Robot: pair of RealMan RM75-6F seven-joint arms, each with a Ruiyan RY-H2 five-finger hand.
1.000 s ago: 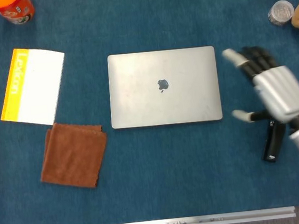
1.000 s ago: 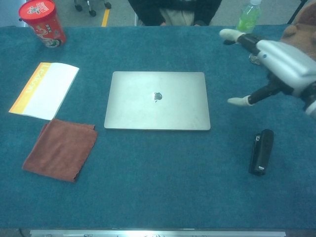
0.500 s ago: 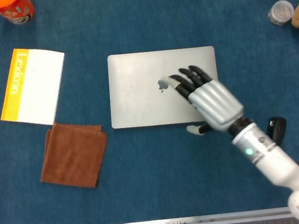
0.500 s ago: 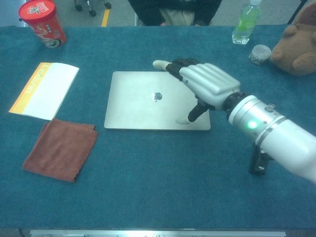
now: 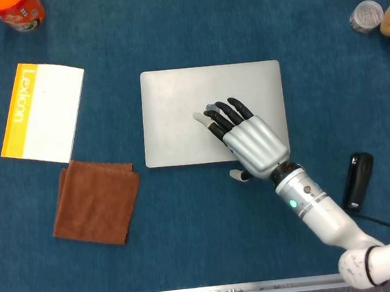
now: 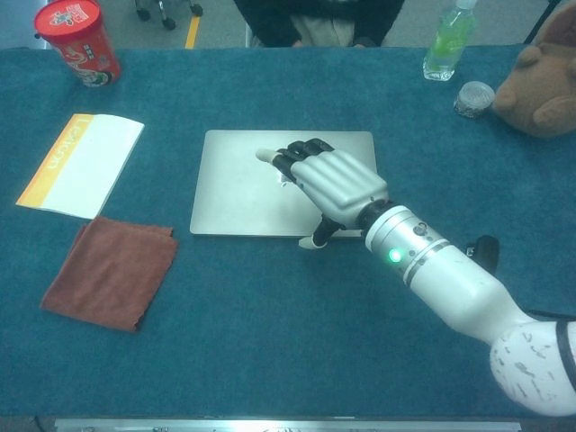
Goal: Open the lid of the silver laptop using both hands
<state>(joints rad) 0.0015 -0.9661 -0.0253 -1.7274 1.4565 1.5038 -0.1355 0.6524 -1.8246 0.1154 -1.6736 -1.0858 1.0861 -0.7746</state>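
Right robot hand (image 5: 246, 141): spread, palm down, over the right-centre of the lid; dark fingers (image 6: 297, 158) reach toward the lid's middle, and the thumb hangs just past the near edge. Whether the palm actually presses the lid cannot be told.
Left robot hand: in neither view.
Flat silver aluminium laptop (image 5: 177, 106): closed, in the middle of the blue-carpeted worktop (image 5: 190, 22), directly under and ahead of the right robot hand; its long axis runs left to right across the robot's front.
Deciding relation: the near long edge, just below the thumb, looks like the opening side, with the hinge probably along the far edge, so the lift would have to start at that near edge.
Nearer arm: the right, already over the lid; the left would have to come in from the laptop's left side.
Open room: bare carpet borders all four edges.
Neighbours: a folded brown cloth (image 5: 96, 200) and a white-and-yellow booklet (image 5: 43, 112) lie apart to the left; a black bar-shaped device (image 5: 359, 180) lies apart to the right.
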